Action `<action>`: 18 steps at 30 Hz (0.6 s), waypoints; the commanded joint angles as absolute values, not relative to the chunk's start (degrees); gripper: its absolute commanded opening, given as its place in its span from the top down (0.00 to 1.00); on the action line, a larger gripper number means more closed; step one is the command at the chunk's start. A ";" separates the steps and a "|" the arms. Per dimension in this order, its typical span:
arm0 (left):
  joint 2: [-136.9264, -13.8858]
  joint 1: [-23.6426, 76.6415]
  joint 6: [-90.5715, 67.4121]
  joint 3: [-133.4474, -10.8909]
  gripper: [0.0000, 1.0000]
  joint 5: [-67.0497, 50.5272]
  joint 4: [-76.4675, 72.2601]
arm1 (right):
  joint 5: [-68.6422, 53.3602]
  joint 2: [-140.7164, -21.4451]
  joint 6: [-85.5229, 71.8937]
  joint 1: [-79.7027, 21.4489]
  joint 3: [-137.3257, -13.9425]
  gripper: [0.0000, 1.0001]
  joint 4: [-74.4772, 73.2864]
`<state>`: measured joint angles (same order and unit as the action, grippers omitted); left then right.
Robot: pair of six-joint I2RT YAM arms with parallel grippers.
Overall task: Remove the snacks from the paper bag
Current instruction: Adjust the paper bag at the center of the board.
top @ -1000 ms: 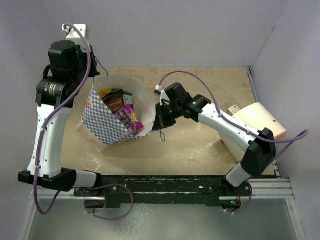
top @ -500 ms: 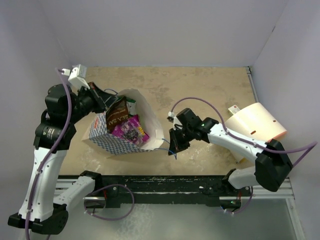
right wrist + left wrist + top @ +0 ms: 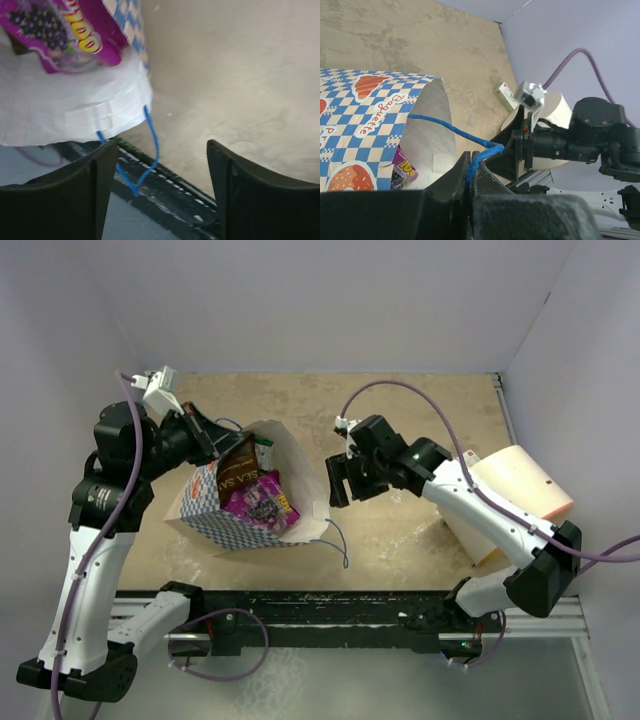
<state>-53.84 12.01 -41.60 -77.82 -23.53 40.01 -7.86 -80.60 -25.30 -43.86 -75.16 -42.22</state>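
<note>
Grips the thin blue string handle [image 3: 445, 127] of a cream paper bag with blue-and-white checks [image 3: 365, 107] in the tightly closed left gripper [image 3: 468, 172]. Shows a shiny magenta-purple packet [image 3: 258, 502] and a dark brown pouch [image 3: 235, 472] in the bag's mouth, just right of that gripper. Spreads the right gripper [image 3: 337, 483] wide apart and empty, with the bag's white rim just to its left, not touching.

Two white-and-black arms on a black rail [image 3: 330, 605].
The left arm [image 3: 88, 570] and right arm [image 3: 470, 505] are built of smooth white links joined by bulky black motor housings, with black bases seated at the rail. A purple cable [image 3: 390, 383] is looped along each arm from the rail outward, and a small white block [image 3: 160, 390] is mounted at the end farthest from the rail. The right gripper [image 3: 161, 160] is fitted with broad matt black fingers [image 3: 70, 200].
</note>
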 commanded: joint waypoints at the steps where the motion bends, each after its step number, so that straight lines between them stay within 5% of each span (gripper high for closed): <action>1: -52.13 12.04 -43.12 -80.76 1.00 -24.71 39.54 | 9.98 -81.77 -19.99 -43.73 -84.86 0.18 -54.45; 4: -51.79 12.04 -43.30 -81.07 1.00 -23.86 41.42 | 13.57 -81.19 -19.61 -43.72 -89.27 0.01 -53.27; 12: -50.39 11.96 -45.94 -80.10 1.00 -23.96 40.09 | -6.57 -74.68 -27.62 -44.23 -79.04 0.00 -30.68; 18: -50.27 12.04 -45.05 -80.12 1.00 -25.52 42.94 | -6.53 -79.19 -28.26 -51.40 -79.65 0.00 -24.72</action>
<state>-51.24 12.01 -44.18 -78.37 -22.98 43.24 -3.31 -76.64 -27.09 -47.42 -78.81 -32.64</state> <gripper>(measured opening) 0.007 0.994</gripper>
